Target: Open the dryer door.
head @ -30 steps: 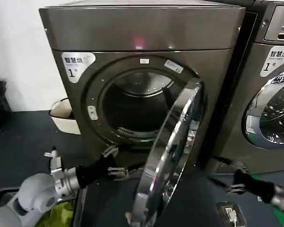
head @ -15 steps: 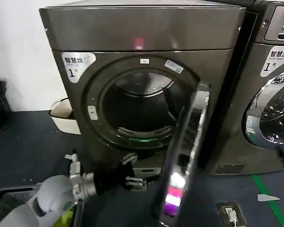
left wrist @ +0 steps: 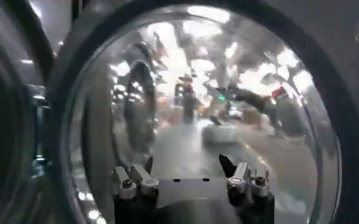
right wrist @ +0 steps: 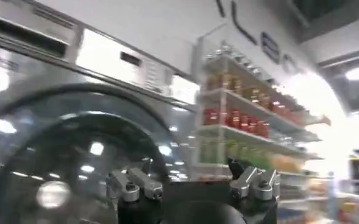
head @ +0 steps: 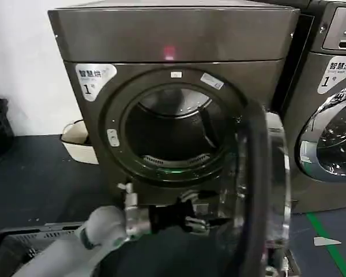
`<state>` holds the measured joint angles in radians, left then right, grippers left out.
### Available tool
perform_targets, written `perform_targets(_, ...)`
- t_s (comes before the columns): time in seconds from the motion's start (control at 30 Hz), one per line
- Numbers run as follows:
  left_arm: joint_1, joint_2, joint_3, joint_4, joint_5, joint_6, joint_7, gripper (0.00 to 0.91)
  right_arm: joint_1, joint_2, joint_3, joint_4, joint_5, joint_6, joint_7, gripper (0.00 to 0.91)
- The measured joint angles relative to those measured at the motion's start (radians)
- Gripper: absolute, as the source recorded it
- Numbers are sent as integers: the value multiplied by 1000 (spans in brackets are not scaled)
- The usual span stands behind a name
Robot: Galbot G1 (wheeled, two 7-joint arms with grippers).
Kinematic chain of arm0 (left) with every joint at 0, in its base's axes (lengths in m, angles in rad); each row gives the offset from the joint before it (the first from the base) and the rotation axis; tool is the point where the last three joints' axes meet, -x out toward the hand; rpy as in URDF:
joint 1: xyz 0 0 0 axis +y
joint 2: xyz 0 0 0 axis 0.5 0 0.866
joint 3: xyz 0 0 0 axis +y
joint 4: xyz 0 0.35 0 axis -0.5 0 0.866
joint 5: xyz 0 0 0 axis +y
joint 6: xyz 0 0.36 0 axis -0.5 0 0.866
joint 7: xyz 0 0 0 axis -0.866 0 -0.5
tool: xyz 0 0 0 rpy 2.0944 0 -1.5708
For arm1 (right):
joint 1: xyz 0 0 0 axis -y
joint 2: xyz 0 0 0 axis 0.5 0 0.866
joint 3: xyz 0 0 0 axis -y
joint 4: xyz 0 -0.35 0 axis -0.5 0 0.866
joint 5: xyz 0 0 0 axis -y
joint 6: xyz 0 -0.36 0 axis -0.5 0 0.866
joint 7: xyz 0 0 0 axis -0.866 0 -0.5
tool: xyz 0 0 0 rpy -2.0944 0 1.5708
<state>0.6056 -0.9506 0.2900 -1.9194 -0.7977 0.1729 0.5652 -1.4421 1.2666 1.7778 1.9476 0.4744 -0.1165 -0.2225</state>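
Head view: two machines, one dryer door (head: 259,190) swung wide, left tool (head: 203,222) spread apart against its inside; right tool (right wrist: 191,176) apart.

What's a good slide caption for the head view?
Left gripper pushes the dryer door wide open, exposing the drum.

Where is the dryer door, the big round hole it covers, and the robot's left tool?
dryer door (head: 271,190), head view, on its shiny rim, swung wide open.
drum opening (head: 167,135), head view, in the dark inside.
left tool (head: 199,222), head view, between its fingertips, by the door's inner side.
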Motion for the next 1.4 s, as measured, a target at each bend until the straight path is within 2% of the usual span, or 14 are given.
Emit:
perform_targets(0.6,-137,-234,190,192,111,-102,-141,907,-31,0,55,37,4,5,6,907)
perform_targets(1.13,-171,-376,220,325,174,-164,-256,907,-49,-31,111,44,-18,-2,20,907)
perform_targets(1.4,-169,-408,226,341,185,-184,-286,907,-45,-32,112,44,-17,-2,20,907)
